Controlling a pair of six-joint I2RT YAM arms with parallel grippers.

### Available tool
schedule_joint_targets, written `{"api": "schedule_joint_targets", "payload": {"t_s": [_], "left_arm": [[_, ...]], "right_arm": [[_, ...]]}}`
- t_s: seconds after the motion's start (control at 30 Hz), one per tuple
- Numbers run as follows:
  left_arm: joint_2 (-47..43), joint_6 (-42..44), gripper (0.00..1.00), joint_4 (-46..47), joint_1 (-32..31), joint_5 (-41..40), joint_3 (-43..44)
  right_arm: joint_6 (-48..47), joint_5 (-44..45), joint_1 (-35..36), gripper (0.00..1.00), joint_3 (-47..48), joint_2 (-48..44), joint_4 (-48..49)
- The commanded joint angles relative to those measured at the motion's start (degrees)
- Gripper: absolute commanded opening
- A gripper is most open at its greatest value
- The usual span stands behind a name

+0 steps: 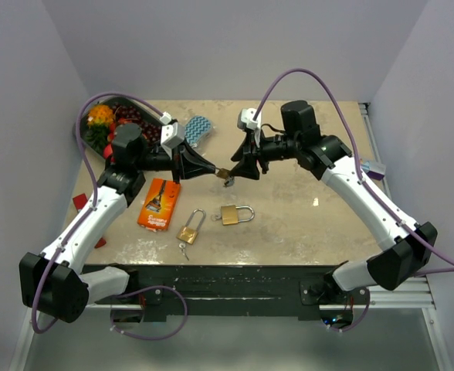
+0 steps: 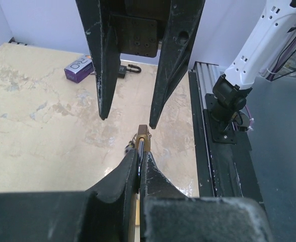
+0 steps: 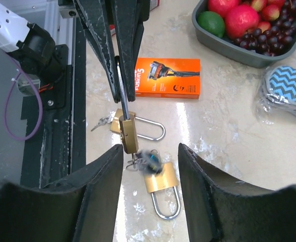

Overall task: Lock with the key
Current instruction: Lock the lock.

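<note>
My left gripper (image 1: pixel 214 171) is shut on the steel shackle of a brass padlock (image 1: pixel 224 175) and holds it in the air over the middle of the table. In the left wrist view the gripper (image 2: pixel 139 157) pinches the shackle and the brass body (image 2: pixel 142 134) sticks out past the tips. In the right wrist view the padlock (image 3: pixel 128 135) hangs body-down, with a key (image 3: pixel 136 157) in its underside and a blurred, swinging bunch of keys (image 3: pixel 151 161). My right gripper (image 3: pixel 150 151) is open, its fingers on either side just short of the lock and keys, touching nothing.
Two more brass padlocks lie on the table (image 1: pixel 190 229) (image 1: pixel 236 214), one with loose keys (image 1: pixel 183 250). An orange razor box (image 1: pixel 158 203) lies to the left. A fruit tray (image 1: pixel 96 104) and a blue chevron cloth (image 1: pixel 198 127) are at the back left. A purple box (image 2: pixel 79 65) is at the right edge.
</note>
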Motion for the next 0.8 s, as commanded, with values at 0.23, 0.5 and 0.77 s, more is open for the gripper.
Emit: {"api": "schedule_joint_targets", "payload": {"t_s": [0.23,0.5,0.77], "left_arm": [[-0.44,-0.64,0.00,2.45,0.07,1.86,2.93],[-0.44,-1.61,0.00,3.33,0.07,1.68,2.84],[0.00,-3.53,0.00,5.43,0.07,1.24,2.75]], "right_arm": [[-6.18,-2.50,0.09,0.43,0.59,-1.95,-6.48],[-5.47,-3.03,0.09,0.36,0.42,-1.60,-4.29],[-5.47,-4.09,0.09,0.27,-0.73,-1.34,-4.29]]}}
